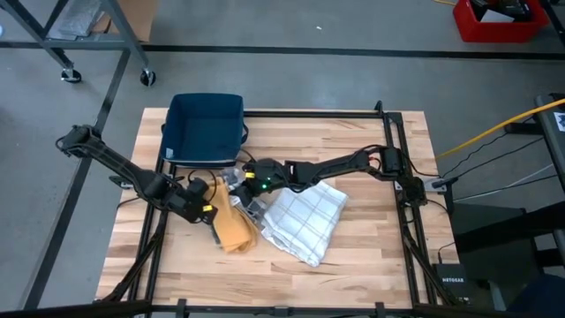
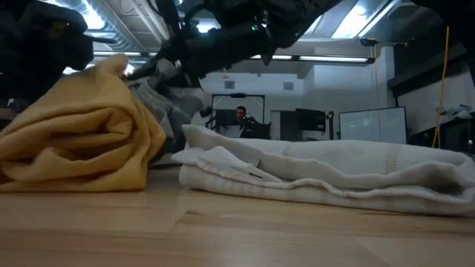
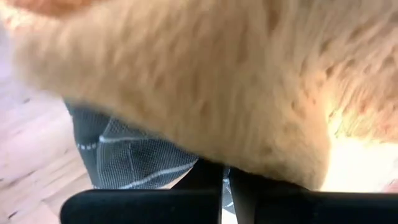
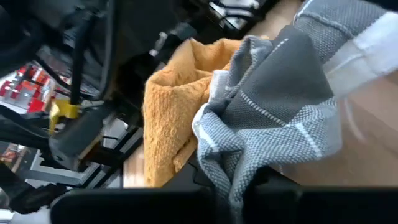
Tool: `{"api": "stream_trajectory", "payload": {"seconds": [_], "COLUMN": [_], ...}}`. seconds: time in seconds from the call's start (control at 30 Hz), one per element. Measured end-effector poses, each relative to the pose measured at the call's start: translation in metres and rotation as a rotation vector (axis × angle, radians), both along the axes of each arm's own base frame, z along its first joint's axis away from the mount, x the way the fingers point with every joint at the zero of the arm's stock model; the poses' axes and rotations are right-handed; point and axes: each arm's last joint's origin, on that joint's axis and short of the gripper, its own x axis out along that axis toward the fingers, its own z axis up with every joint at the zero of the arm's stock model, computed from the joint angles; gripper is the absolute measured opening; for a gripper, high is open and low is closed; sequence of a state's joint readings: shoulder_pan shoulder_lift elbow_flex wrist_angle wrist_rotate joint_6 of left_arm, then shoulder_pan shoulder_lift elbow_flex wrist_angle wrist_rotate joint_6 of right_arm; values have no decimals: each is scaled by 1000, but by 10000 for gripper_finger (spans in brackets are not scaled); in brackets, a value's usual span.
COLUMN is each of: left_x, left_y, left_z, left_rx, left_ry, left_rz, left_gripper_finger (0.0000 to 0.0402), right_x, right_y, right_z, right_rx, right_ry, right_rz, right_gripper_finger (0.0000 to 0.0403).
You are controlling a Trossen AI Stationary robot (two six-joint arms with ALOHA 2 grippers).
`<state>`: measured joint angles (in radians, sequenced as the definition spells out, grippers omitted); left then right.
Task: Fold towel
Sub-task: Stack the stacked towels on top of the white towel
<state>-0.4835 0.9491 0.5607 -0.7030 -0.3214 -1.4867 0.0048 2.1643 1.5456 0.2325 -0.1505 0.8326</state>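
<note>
While three towels lie mid-table, the left gripper (image 1: 209, 210) is clamped on the yellow towel (image 1: 233, 228) and the right gripper (image 1: 240, 179) on the grey towel (image 4: 273, 118); the white towel (image 1: 305, 219) lies right, a blue bin (image 1: 205, 126) farther back.

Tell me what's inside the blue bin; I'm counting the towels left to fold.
From above, the blue bin shows only its bare dark floor. Three towels lie outside it: yellow, grey and white checked. Nothing appears hidden inside.

Grey floor (image 1: 353, 26) around the wooden table (image 1: 371, 238); ceiling lights (image 2: 356, 22) glow overhead.
</note>
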Motion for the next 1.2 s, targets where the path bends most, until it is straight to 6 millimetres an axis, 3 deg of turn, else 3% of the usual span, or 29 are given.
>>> {"api": "stream_trajectory", "payload": {"seconds": [0.33, 0.57, 0.8, 1.0, 1.2], "left_x": [1, 10, 16, 17, 18], "left_y": [0, -7, -9, -10, -11], "left_z": [4, 11, 24, 32, 38], "left_rx": [-89, -235, -265, -267, -275], "left_ry": [-58, -152, -207, -219, -239], "left_rz": [129, 154, 135, 128, 128], "left_gripper_finger": [0, 0, 0, 0, 0], "right_x": [0, -1, 0, 3, 11], "right_y": [-3, -2, -1, 0, 1], "right_z": [2, 1, 3, 12, 38], "right_rx": [43, 107, 206, 260, 291], "right_ry": [67, 90, 85, 46, 14], "right_rz": [-39, -41, -18, 0, 17], "right_gripper_finger": [27, 11, 23, 11, 21]}}
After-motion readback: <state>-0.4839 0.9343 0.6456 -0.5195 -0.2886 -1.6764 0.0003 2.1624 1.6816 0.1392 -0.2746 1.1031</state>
